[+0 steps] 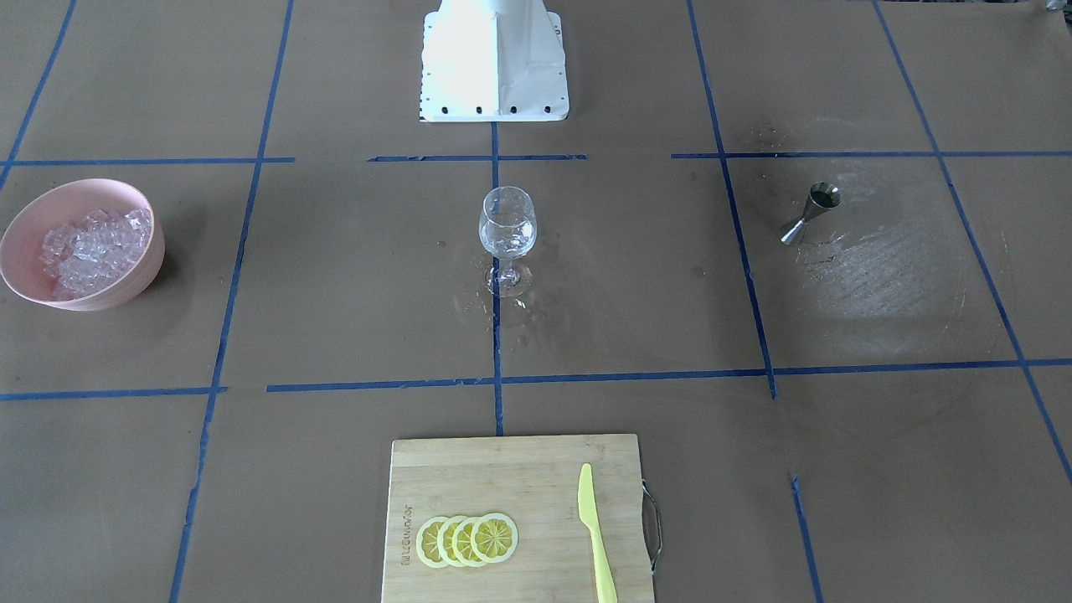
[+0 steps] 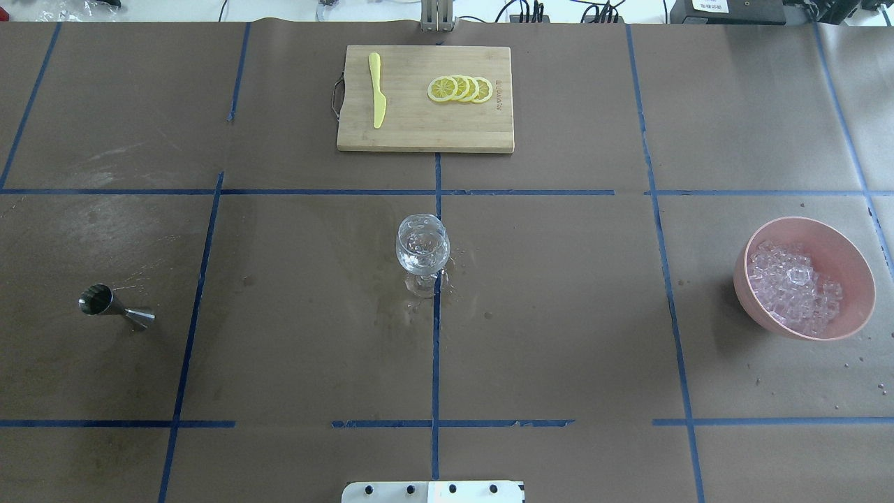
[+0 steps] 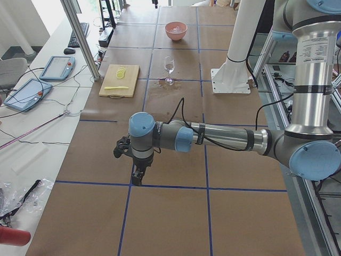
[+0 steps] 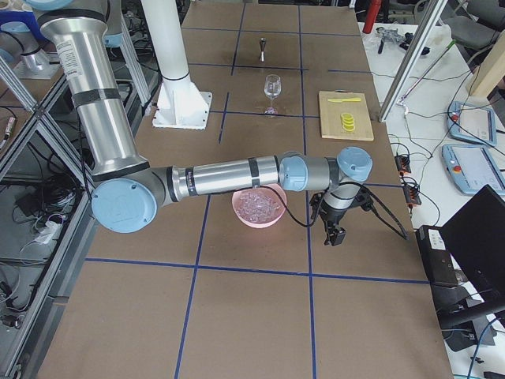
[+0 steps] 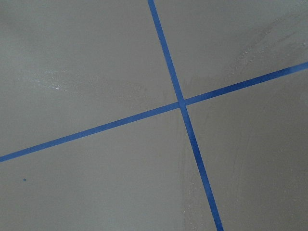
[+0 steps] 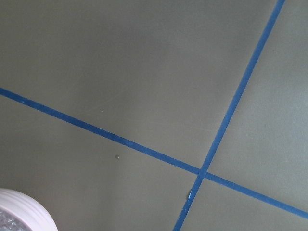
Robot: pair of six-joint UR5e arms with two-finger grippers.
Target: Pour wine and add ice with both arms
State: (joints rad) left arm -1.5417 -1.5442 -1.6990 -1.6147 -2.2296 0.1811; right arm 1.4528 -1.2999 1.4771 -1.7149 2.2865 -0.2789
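Fig.: Glass point(image 1: 507, 226) at centre of counter point(image 1: 335, 285). Wine point(image 1: 825, 198) in metal measuring cup point(image 1: 802, 219) on robot's left, ice point(image 1: 88, 247) in pink bowl point(image 1: 126, 289) on its right, prob. one supply per arm. Left end effector point(image 3: 137, 178) and right end effector point(image 4: 337, 234) hang over bare counter. Spread or pressed together: cannot tell.

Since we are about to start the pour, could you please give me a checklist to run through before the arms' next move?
1. Jigger upright, dark wine in its top cup: ok.
2. Wine glass upright: ok, though wet spots lie around its foot.
3. Pink bowl holds ice: ok.
4. Left tool open for the jigger: cannot tell; only a side view shows it.
5. Right tool open for ice: cannot tell, same reason; it hangs near the bowl.
6. Glass empty: cannot tell; glints inside.
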